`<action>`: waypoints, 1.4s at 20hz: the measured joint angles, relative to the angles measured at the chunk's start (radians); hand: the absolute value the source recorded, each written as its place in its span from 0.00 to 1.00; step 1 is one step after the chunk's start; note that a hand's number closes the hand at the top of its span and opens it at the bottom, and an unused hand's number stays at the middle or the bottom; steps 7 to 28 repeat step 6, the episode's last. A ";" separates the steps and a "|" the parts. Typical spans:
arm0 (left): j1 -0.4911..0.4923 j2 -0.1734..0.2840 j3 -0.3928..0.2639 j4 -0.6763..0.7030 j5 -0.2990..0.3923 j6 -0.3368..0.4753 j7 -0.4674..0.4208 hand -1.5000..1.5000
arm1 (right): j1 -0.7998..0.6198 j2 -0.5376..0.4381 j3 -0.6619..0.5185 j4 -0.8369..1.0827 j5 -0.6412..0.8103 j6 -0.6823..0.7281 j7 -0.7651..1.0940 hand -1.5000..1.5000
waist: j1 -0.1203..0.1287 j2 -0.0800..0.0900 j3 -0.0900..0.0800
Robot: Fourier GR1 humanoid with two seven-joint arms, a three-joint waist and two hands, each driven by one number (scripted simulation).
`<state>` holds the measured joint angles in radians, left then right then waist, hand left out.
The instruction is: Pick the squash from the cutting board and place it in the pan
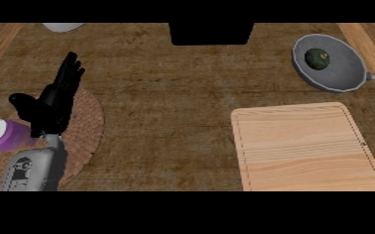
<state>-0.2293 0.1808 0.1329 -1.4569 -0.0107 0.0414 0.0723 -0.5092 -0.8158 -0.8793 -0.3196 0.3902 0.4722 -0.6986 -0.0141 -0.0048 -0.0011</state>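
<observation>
Head view, counter top of dark brown wood grain (168, 109).

Squash (317, 59): dark green, round, lying inside the grey pan (351, 79), a little above the pan's middle and apart from its rim. Nothing touches it.

Pan: sits just beyond the far right corner of the cutting board (300, 148), not touching it. A short stub of its handle points toward the view's right edge.

Cutting board: pale wood, rounded corners, a groove running round its border. Its top is bare.

Left hand (53, 104): well to the left of the cutting board, fingers straight and close together, pointing away from the robot, thumb out to the left. Holds nothing. Its grey forearm (36, 168) comes in from the lower edge. The hand shows over a round woven mat (86, 129). A purple and white object (13, 135) is just left of the wrist, cut by the view's edge; cannot tell what it is.

Right hand: not visible.

Beyond the board's far left corner, at the far edge of the counter: a black rectangular block (211, 33). A pale rounded object (62, 27) shows at the far left, mostly cut off.
</observation>
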 measured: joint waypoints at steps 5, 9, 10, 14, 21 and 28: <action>0.020 -0.013 -0.012 -0.018 -0.012 0.009 -0.002 0.50 | 0.103 0.022 0.022 -0.122 -0.058 0.043 0.049 0.00 | -0.004 -0.002 -0.001; 0.023 -0.008 -0.007 -0.025 -0.005 0.004 0.007 0.50 | 0.122 0.027 0.026 -0.156 -0.070 0.048 0.062 0.00 | -0.003 -0.002 -0.001; 0.023 -0.008 -0.007 -0.025 -0.005 0.004 0.007 0.50 | 0.122 0.027 0.026 -0.156 -0.070 0.048 0.062 0.00 | -0.003 -0.002 -0.001; 0.023 -0.008 -0.007 -0.025 -0.005 0.004 0.007 0.50 | 0.122 0.027 0.026 -0.156 -0.070 0.048 0.062 0.00 | -0.003 -0.002 -0.001; 0.023 -0.008 -0.007 -0.025 -0.005 0.004 0.007 0.50 | 0.122 0.027 0.026 -0.156 -0.070 0.048 0.062 0.00 | -0.003 -0.002 -0.001; 0.023 -0.008 -0.007 -0.025 -0.005 0.004 0.007 0.50 | 0.122 0.027 0.026 -0.156 -0.070 0.048 0.062 0.00 | -0.003 -0.002 -0.001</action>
